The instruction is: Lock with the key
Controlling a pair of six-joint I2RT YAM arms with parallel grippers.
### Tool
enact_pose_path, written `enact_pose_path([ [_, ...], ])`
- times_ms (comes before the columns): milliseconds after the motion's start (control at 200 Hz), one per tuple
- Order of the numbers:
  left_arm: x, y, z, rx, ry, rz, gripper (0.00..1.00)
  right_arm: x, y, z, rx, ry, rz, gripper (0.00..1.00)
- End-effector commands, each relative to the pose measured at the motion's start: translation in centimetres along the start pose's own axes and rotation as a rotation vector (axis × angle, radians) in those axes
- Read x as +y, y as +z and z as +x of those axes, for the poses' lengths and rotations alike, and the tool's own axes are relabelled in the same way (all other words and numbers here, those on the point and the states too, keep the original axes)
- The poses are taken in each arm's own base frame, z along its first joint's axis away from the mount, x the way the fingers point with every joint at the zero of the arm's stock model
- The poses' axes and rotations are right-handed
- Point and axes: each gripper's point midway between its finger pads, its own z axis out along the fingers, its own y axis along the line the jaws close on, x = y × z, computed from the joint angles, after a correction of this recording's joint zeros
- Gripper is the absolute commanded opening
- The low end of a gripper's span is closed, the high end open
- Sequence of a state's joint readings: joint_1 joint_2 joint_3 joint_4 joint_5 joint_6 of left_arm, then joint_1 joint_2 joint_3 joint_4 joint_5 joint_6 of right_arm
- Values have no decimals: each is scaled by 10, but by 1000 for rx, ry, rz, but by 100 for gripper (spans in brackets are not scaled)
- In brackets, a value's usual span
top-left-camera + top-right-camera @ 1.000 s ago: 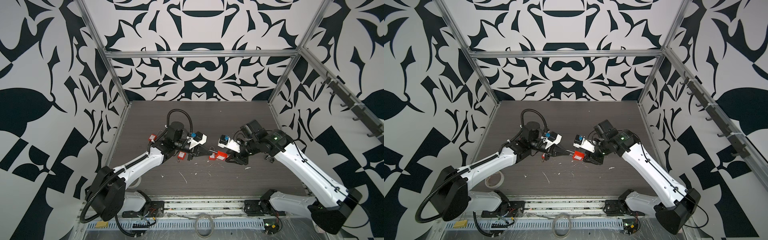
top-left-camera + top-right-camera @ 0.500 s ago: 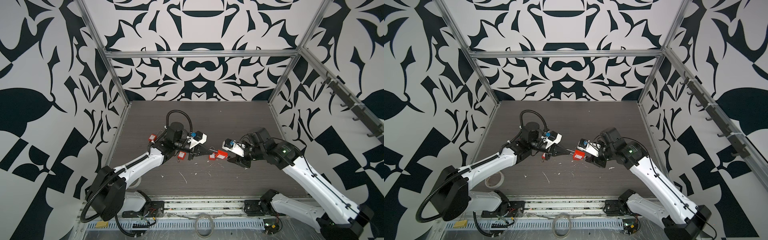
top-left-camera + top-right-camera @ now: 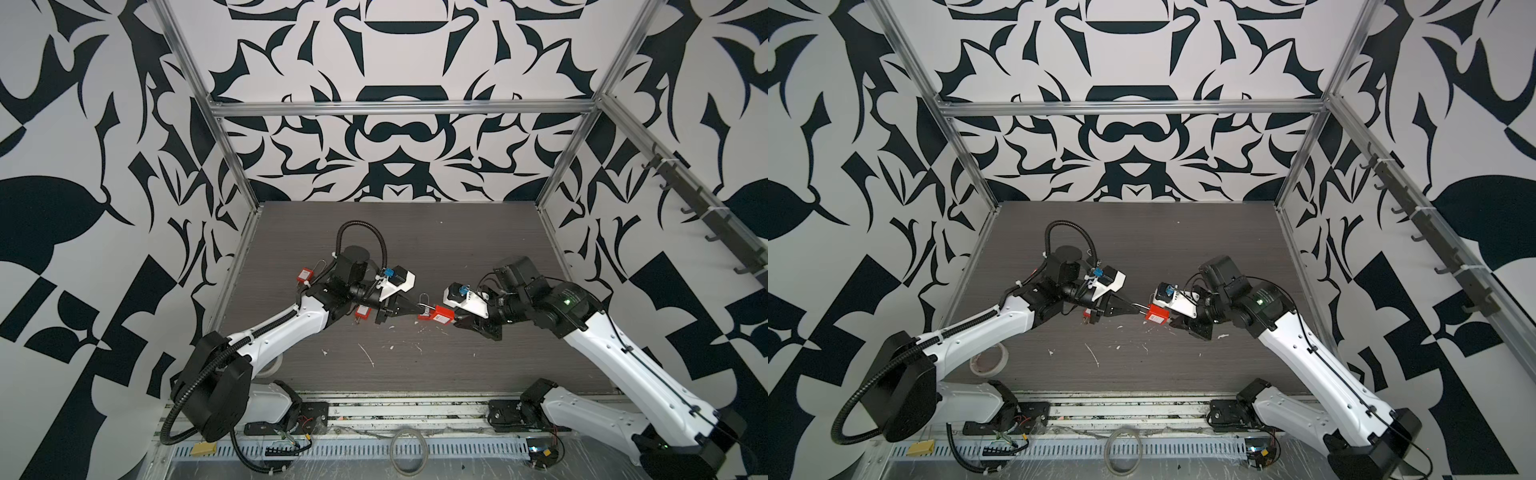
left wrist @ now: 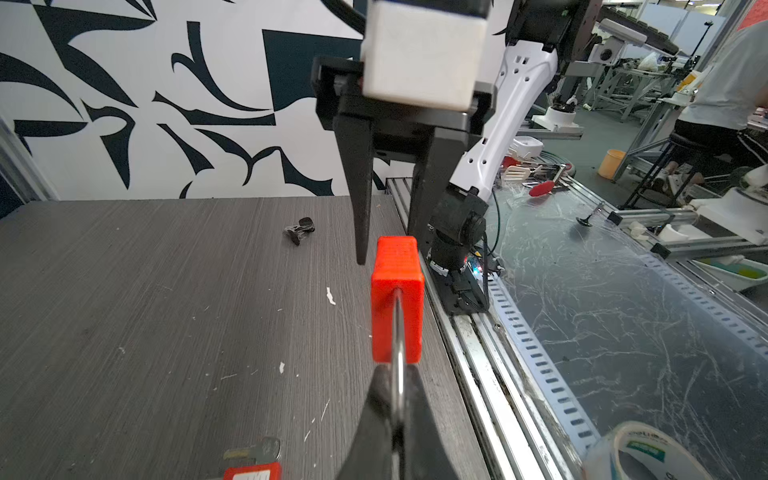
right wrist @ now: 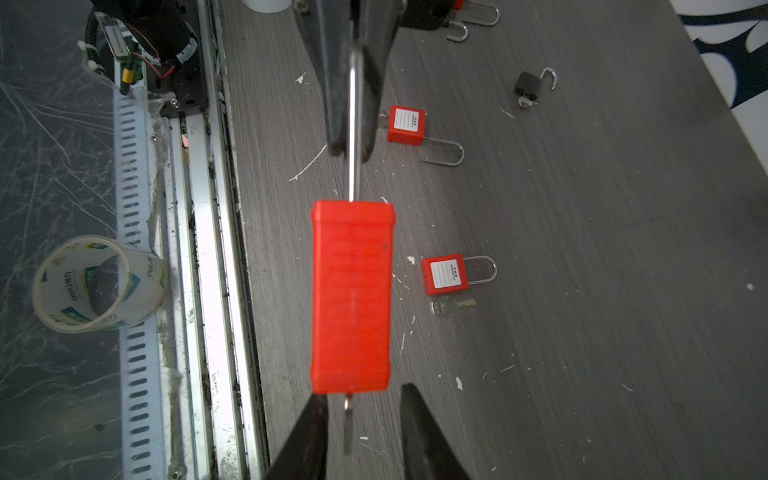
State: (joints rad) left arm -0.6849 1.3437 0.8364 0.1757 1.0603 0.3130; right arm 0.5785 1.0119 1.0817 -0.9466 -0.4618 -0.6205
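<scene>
The left gripper [image 3: 417,309] clamps the red padlock's [image 3: 436,314] shackle [image 5: 353,178] at mid-table; the right gripper's [image 3: 457,322] jaws stand apart around its key [image 5: 348,422].

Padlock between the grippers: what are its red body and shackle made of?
The red body looks like matte plastic: opaque colour, fine ridges, no glare. The shackle looks like bare polished metal: silvery, with a bright highlight.

Bright even light, soft shadows, fisheye warp @ edges
</scene>
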Motion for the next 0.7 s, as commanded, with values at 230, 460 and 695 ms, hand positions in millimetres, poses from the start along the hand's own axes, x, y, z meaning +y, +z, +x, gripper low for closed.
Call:
enact_pose_path([
  [230,-5,-8,-15,31,67,9,0,12,-7,-4,-18,-26,-49,1],
  [460,2,-22,-16,21,73,-28,0,16,2,24,56,-4,-57,0],
  [695,4,-36,-19,7,110,-90,0,15,0,30,71,28,-87,0],
])
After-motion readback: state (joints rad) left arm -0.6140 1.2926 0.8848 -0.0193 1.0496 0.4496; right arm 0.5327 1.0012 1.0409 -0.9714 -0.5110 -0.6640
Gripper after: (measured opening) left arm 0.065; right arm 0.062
